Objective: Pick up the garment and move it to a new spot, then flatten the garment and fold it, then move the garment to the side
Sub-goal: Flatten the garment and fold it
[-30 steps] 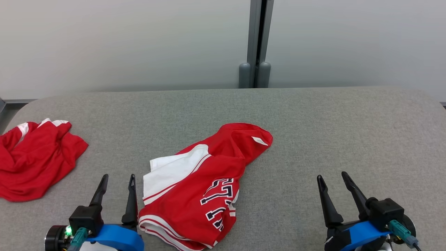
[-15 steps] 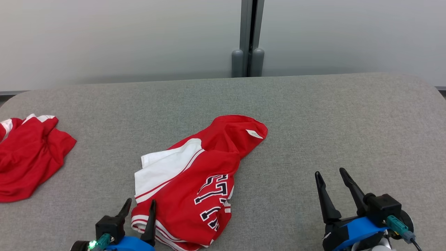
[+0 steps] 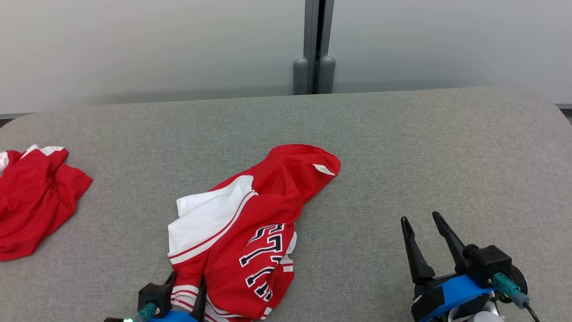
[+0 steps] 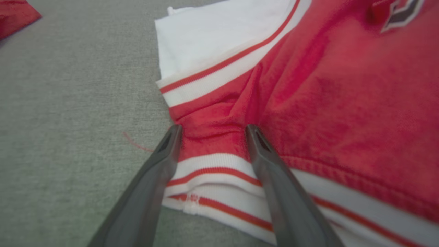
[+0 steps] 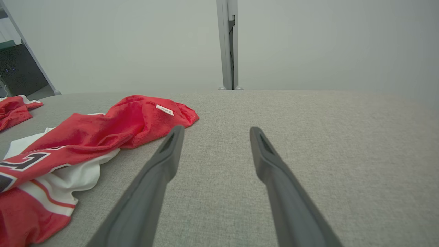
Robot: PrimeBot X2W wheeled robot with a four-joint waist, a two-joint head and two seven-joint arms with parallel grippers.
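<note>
The garment (image 3: 250, 214), a crumpled red jersey with white panels, striped trim and dark lettering, lies at the front middle of the grey table (image 3: 402, 147). My left gripper (image 3: 187, 281) stands open at its near-left corner. In the left wrist view the left gripper (image 4: 213, 128) has its two fingers either side of a bunched bit of the garment's (image 4: 343, 103) striped hem, not closed on it. My right gripper (image 3: 420, 220) is open over bare table well to the right; in the right wrist view the right gripper (image 5: 216, 130) holds nothing, with the garment (image 5: 103, 133) off to its left.
A second crumpled red cloth (image 3: 31, 201) lies at the table's left edge. A grey post (image 3: 314, 44) rises against the pale wall behind the table. Bare grey surface stretches across the back and right of the table.
The camera has tilted and turned a little. My left gripper has moved right and nearer, from beside the garment onto its hem corner, still open. The right gripper has kept its place.
</note>
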